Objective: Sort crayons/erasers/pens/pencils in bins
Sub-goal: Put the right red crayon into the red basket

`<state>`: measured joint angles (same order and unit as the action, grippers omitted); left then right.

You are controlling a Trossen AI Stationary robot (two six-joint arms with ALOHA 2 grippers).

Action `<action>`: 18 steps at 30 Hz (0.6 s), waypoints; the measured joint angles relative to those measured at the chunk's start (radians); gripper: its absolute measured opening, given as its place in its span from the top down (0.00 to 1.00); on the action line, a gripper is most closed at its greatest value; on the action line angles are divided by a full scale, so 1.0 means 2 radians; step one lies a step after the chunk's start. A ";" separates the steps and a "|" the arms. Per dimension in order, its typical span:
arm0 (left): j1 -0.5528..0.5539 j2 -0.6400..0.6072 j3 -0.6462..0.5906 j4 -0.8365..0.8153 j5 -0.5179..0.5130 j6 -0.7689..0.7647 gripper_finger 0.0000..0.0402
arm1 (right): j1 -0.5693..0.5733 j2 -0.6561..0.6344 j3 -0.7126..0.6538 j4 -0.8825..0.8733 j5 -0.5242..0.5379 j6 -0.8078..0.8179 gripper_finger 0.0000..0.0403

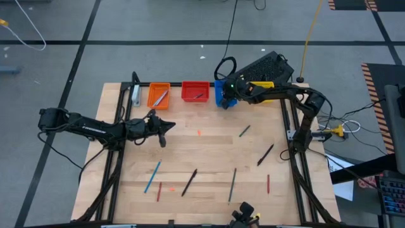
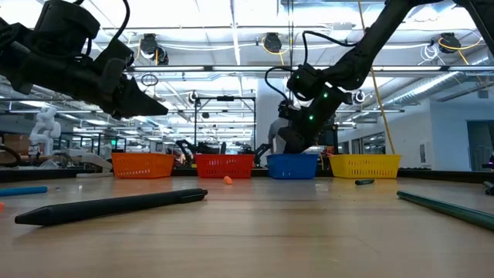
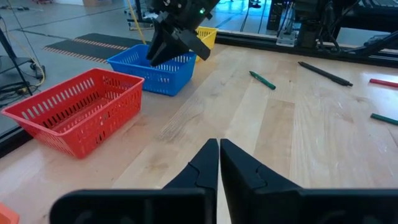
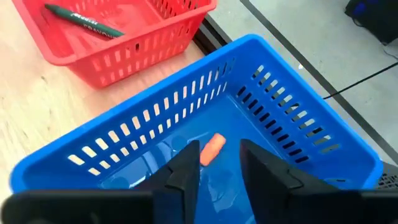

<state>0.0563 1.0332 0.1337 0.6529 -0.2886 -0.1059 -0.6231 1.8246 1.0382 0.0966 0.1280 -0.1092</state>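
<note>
Orange (image 1: 158, 96), red (image 1: 195, 92), blue (image 1: 221, 96) and yellow (image 1: 262, 87) bins stand in a row at the table's far edge. My right gripper (image 4: 219, 163) hangs open over the blue bin (image 4: 292, 112). A small pink-orange eraser (image 4: 212, 149) lies inside the bin, seen between the fingertips. My left gripper (image 1: 166, 129) hovers shut and empty above the table's left middle, in front of the orange bin. A dark green stick (image 4: 84, 20) lies in the red bin (image 4: 124, 50), and sticks (image 1: 161, 97) lie in the orange one.
Loose on the table are two more erasers, a light blue pen (image 1: 152, 176), two red crayons (image 1: 159, 190) (image 1: 267, 183), two dark sticks (image 1: 189, 182) (image 1: 265, 154) and two green sticks (image 1: 232, 183) (image 1: 244, 131). Bare wood lies between them and the bins.
</note>
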 joint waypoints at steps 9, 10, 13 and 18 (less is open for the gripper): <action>0.000 0.000 0.000 0.000 0.000 0.001 0.94 | 0.022 -0.106 0.000 -0.068 -0.001 -0.004 0.78; 0.000 0.000 0.000 0.000 0.000 0.002 0.94 | 0.029 -0.122 0.000 -0.082 -0.001 -0.006 0.81; 0.000 0.000 0.000 0.000 0.000 0.002 0.94 | 0.050 -0.167 -0.006 -0.120 -0.001 -0.019 0.89; 0.000 0.000 0.000 -0.001 0.000 0.003 0.94 | 0.083 -0.238 -0.048 -0.162 -0.046 -0.048 0.99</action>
<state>0.0566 1.0330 0.1337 0.6518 -0.2890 -0.0998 -0.4580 1.3496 0.9418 -0.2268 0.0368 -0.2051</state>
